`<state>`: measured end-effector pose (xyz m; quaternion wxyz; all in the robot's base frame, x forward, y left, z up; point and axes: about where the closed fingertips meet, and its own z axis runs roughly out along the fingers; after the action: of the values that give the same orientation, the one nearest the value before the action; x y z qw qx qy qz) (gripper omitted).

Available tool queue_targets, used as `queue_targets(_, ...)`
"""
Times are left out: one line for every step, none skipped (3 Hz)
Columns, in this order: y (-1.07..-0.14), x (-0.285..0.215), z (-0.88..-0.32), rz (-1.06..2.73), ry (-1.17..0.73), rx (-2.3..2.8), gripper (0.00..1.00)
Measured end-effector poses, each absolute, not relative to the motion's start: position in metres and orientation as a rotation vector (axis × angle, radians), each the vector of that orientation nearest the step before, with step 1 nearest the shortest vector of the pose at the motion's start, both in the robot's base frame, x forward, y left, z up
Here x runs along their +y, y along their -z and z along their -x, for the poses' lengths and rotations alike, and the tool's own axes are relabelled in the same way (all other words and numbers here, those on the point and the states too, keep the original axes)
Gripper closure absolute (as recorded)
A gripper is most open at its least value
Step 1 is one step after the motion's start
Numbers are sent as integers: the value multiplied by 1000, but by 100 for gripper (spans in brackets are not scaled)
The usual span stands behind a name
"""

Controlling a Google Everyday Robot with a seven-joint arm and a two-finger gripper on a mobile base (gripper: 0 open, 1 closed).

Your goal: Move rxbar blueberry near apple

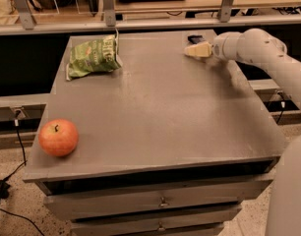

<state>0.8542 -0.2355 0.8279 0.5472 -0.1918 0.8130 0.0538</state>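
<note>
Gripper (pixel 195 50) far right, just beside rxbar blueberry (pixel 194 38); closure cannot be told | bar judged light, flat, slippery wrapper: pinch across its narrow width | apple (pixel 58 137) well apart, front-left.

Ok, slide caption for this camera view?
Tool beside rxbar blueberry, far right on table; apple front left, green chip bag far left.

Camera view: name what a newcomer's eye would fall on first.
The red-orange apple at the near left corner of the table stands out most. Next comes the green chip bag at the far left, and the white arm stretched in from the right, its gripper low over the far edge beside the small dark rxbar blueberry.
</note>
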Motion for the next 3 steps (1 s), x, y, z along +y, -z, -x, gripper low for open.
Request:
queue_targets(-826, -233, -855, 457, -131, 1928, 17)
queue_targets(-825, -232, -855, 458, -132, 1929, 39)
queue_targets(-827, -232, -855, 458, -132, 1929, 64)
